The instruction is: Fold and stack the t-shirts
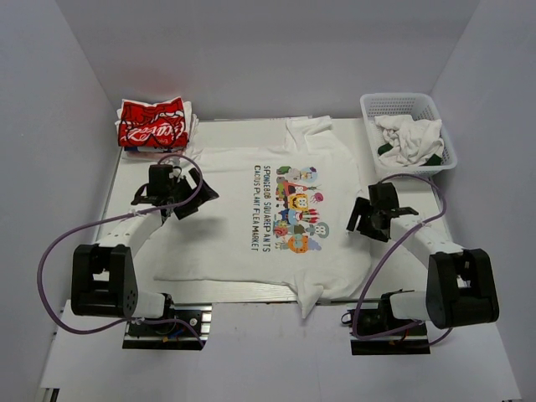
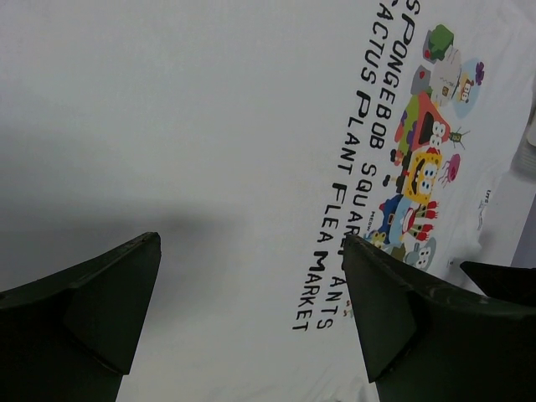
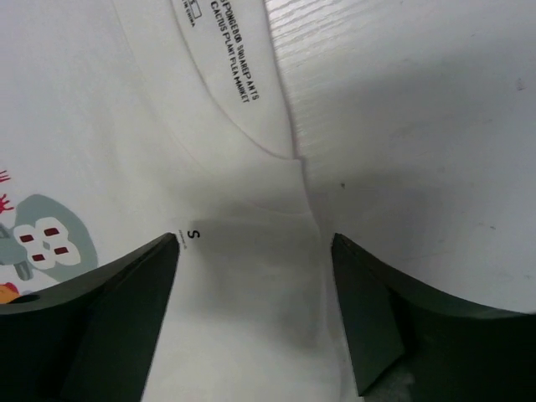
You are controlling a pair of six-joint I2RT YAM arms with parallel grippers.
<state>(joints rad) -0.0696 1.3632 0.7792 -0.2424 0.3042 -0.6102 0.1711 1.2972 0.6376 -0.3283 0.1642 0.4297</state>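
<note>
1. Red t-shirt [image 1: 152,123], white script: folded, at the far left corner of the desk [image 1: 234,132], on top of other folded cloth.
2. Left arm [image 1: 126,226]: its jaws stand wide apart with nothing between them, over the plain hem side of item 3, left of the dark lettering.
3. White t-shirt [image 1: 276,226], cartoon print: spread flat across the middle of the desk, print up, one sleeve toward the far edge, the other hanging at the near edge.
4. Right arm [image 1: 419,239]: its jaws are parted and grip nothing, over the collar of item 3, beside the "S" size mark.
5. White basket [image 1: 408,102]: far right corner, holding crumpled white cloth [image 1: 410,138].
</note>
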